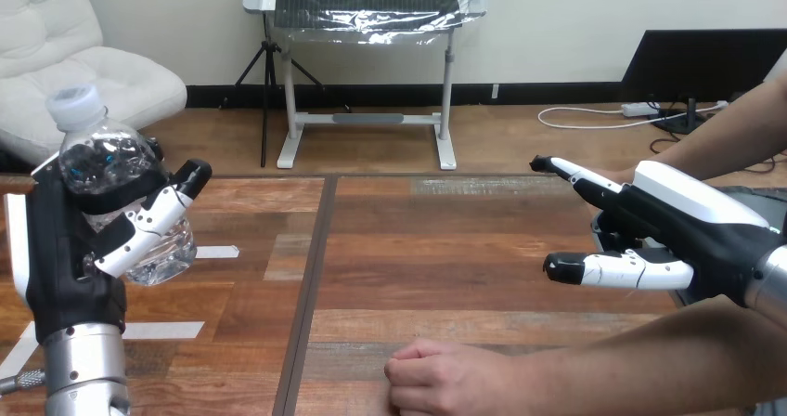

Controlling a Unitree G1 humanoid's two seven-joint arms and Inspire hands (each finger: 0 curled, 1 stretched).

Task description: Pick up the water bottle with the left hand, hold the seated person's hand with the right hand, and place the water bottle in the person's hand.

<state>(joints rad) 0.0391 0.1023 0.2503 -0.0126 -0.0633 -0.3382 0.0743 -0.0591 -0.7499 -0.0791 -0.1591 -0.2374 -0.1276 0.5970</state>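
Observation:
A clear water bottle [102, 161] with a white cap is lifted above the table's left side, tilted a little, and my left hand [65, 240] is shut on it, fingers wrapped across its front. At the right, my right hand [677, 216] hovers over the table with straight fingers and thumb pointing left, nothing between them. The person's forearm [742, 123] comes in from the upper right and runs down behind my right hand, which hides that hand; I cannot tell whether they touch. The person's other hand [445, 374] rests as a fist at the table's near edge.
The wooden table [445, 249] has a dark seam running front to back near its middle. White tape marks [215, 252] lie on its left part, under the bottle. The person's lower forearm [631, 365] stretches along the near edge from the right.

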